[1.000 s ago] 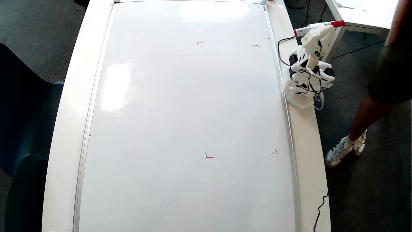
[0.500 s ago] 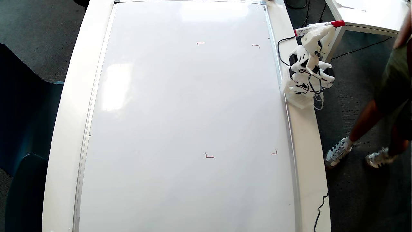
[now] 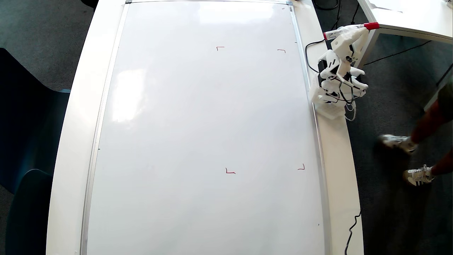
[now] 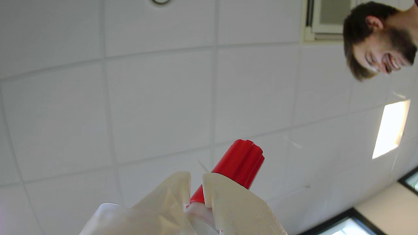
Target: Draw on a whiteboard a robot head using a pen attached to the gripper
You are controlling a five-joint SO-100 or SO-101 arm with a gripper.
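The whiteboard fills the overhead view, glossy white with a thin silver frame. It bears only four small red corner marks; one is at the lower middle. No robot head drawing shows on it. My white gripper is folded back beside the board's upper right edge, off the board. It is shut on the pen, a white marker with its red cap on. In the wrist view the fingers clamp the pen and the red cap points at the ceiling.
The arm's base stands on the table strip right of the board, with black cables nearby. A second white table is at the upper right. A person's legs and shoes are at the right; his face shows in the wrist view.
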